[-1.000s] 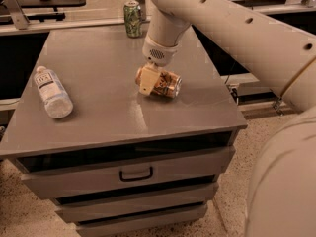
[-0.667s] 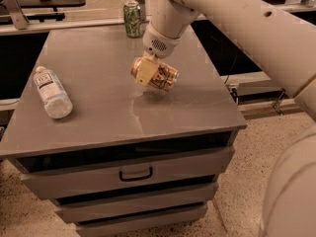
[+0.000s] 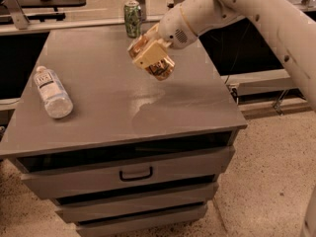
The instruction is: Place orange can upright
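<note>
The gripper (image 3: 148, 57) is closed across the middle of the orange can (image 3: 163, 69), which seems to hang clear of the grey cabinet top (image 3: 187, 107) directly beneath it. The can's long axis slants, one end showing up and left of the fingers and the other poking out down and right. Standing it up calls for a wrist roll until that lower end faces straight down. The green can (image 3: 132, 19) stands behind the gripper; the water bottle (image 3: 52, 92) lies well off to its left.
</note>
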`<state>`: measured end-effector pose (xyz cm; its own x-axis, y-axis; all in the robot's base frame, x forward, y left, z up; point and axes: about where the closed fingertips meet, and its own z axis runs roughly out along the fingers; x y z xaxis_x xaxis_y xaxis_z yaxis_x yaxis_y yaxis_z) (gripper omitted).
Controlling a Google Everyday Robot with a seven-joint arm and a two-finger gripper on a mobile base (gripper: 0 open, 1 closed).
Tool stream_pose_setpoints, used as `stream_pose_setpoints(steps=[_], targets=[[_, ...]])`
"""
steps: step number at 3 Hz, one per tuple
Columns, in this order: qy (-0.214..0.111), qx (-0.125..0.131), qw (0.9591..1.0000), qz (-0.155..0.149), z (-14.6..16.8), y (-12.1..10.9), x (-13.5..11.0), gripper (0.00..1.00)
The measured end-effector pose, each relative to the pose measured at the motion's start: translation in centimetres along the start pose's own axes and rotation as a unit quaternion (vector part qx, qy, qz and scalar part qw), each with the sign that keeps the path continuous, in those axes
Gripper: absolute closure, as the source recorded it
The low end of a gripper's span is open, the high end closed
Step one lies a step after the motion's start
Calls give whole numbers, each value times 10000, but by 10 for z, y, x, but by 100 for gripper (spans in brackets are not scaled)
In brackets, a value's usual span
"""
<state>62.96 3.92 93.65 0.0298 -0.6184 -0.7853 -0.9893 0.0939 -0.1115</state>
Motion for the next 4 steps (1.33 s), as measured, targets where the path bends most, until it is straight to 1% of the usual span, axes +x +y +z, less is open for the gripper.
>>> stream_pose_setpoints(steps=[1,2,3,4], targets=[[-1223,-238,9919,-241,-12,7,-8,100],[-2121,-410,9758,-340,-23,14,2,100],[-2747,-503,9598,-294,-31,21,19,100],[-3193,-650,9450,-265,-36,26,36,84]])
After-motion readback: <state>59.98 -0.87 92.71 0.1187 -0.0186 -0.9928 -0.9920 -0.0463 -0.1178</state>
